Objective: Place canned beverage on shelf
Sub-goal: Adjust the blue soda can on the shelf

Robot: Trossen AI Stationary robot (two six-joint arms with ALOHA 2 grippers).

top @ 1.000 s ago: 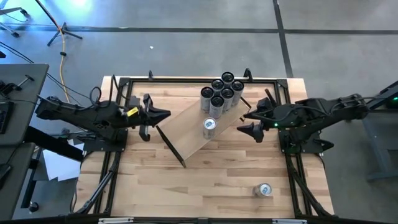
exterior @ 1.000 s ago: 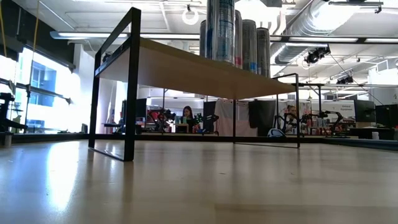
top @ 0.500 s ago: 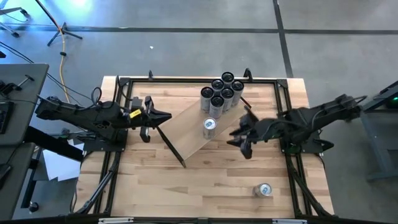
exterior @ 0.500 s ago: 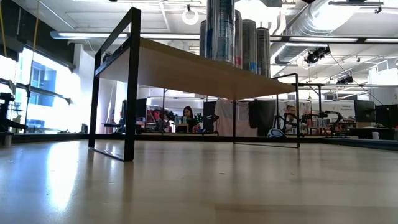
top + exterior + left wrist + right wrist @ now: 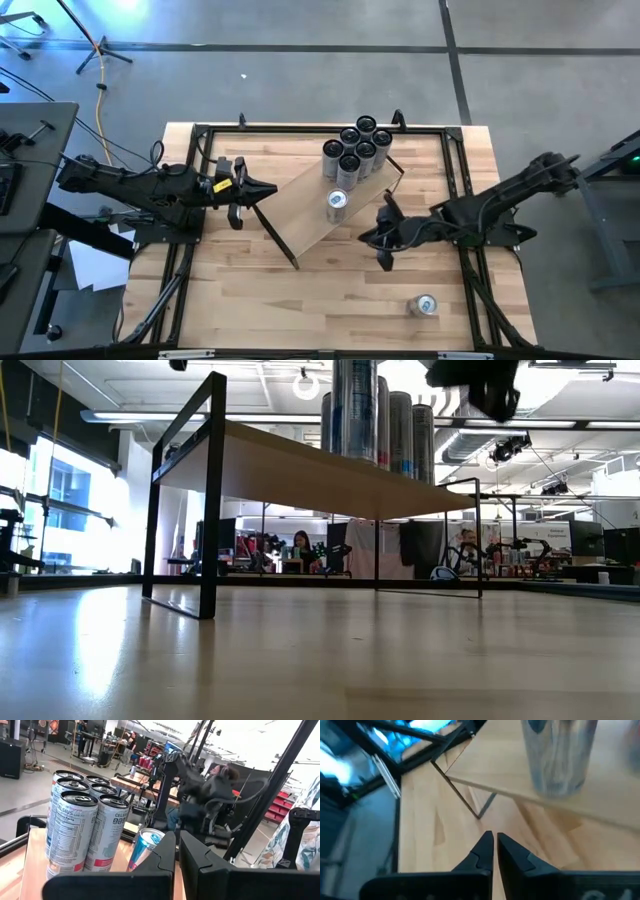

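Note:
The shelf (image 5: 320, 205), a pale board on black brackets, stands slantwise on the tabletop. Several tall cans (image 5: 355, 150) stand bunched on its far end, and one can (image 5: 337, 202) stands alone at mid-board. Another can (image 5: 425, 305) rests on the tabletop near the front right. My left gripper (image 5: 270, 188) is shut and holds nothing, level by the shelf's left end; its wrist view looks over the cans (image 5: 75, 830). My right gripper (image 5: 372, 238) is shut and holds nothing, slanting down above the tabletop just in front of the shelf's right half (image 5: 535, 785).
A black frame (image 5: 300, 128) runs along the table's edges. The low view shows the shelf (image 5: 300, 465) raised on its black bracket (image 5: 210, 500), with open tabletop under it. Bare tabletop lies between the shelf and the near edge.
My right gripper has left the shelf's right end, gone down and toward the table's near edge and left, and shut on nothing. It now shows at the top of the low view. The cans and shelf have stayed put.

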